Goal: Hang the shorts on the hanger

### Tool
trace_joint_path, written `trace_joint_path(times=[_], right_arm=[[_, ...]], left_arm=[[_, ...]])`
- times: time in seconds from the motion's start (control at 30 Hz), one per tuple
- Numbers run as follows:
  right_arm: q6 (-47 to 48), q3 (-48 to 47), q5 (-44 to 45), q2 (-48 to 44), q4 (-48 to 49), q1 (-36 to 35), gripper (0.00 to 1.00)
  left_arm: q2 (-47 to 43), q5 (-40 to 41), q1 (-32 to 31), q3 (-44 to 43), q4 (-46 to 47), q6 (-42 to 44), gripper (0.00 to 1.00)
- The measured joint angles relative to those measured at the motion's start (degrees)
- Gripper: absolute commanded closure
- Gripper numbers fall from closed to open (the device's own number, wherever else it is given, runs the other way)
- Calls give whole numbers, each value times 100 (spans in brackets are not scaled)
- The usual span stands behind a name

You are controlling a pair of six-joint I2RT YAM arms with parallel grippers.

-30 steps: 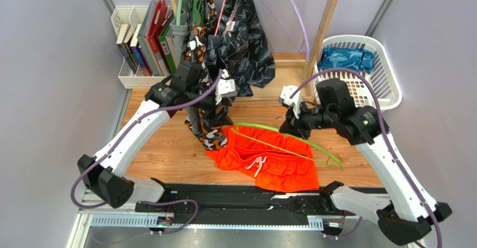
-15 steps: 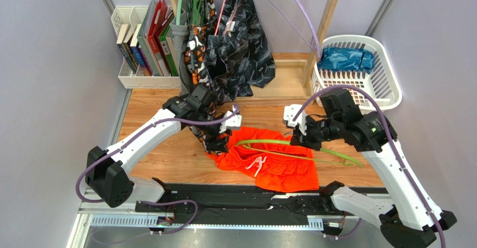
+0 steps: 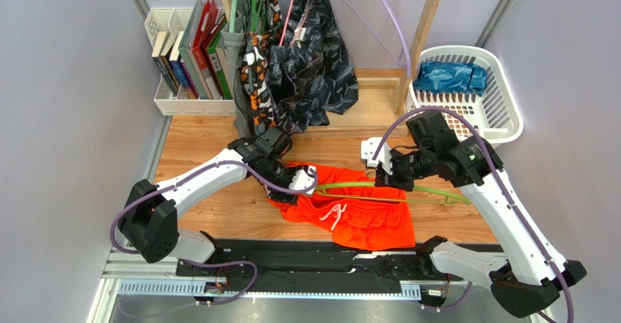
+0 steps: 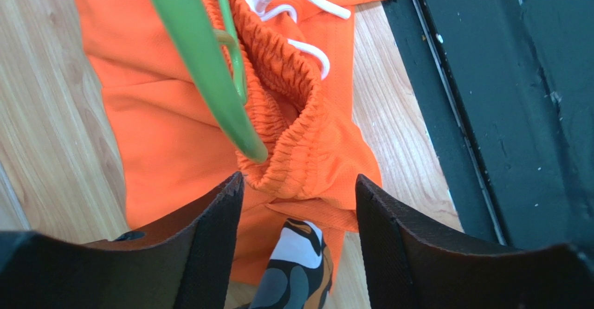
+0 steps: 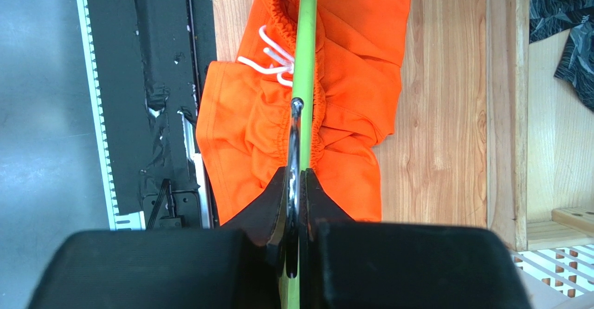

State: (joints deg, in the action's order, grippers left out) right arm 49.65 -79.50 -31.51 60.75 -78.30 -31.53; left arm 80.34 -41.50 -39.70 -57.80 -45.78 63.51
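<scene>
The orange shorts (image 3: 357, 217) lie flat on the wooden table, white drawstring up. The lime-green hanger (image 3: 350, 186) lies across their waistband. My right gripper (image 3: 397, 177) is shut on the hanger's metal hook (image 5: 295, 142), with the green bar (image 5: 305, 44) running away over the shorts (image 5: 244, 128). My left gripper (image 3: 299, 188) is open, low over the left end of the waistband. In the left wrist view the hanger's tip (image 4: 209, 72) sits in the gathered elastic of the shorts (image 4: 160, 121). My left gripper (image 4: 300, 187) is empty, with camo cloth (image 4: 300, 267) below it.
Black patterned shorts (image 3: 317, 54), a camo garment (image 3: 255, 68) and a lavender hanger (image 3: 386, 17) hang at the back. A white rack of books (image 3: 186, 57) stands back left. A white basket (image 3: 503, 112) holding blue cloth stands at the right. A black rail (image 3: 313, 261) edges the front.
My left arm has come down from the hanging clothes to the left end of the shorts. My right gripper has shifted the hanger so that its left tip sits in the waistband.
</scene>
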Motion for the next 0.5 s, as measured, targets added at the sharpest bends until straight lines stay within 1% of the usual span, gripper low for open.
trace_joint_path(times=[0.2,0.23,0.4,0.5], right_arm=[[133,0,15,184,-22,0,100],[146,2,20,212,-20,0,100],[190,92,22,245,-28,9,100],[190,116,28,297,-33,9,100]], left_arm=[[138,26,-63,11,66,404,38],[157,31,-87,13,72,463,42],[251,109,-232,13,101,730,46],[339,195,-284,15,94,890,50]])
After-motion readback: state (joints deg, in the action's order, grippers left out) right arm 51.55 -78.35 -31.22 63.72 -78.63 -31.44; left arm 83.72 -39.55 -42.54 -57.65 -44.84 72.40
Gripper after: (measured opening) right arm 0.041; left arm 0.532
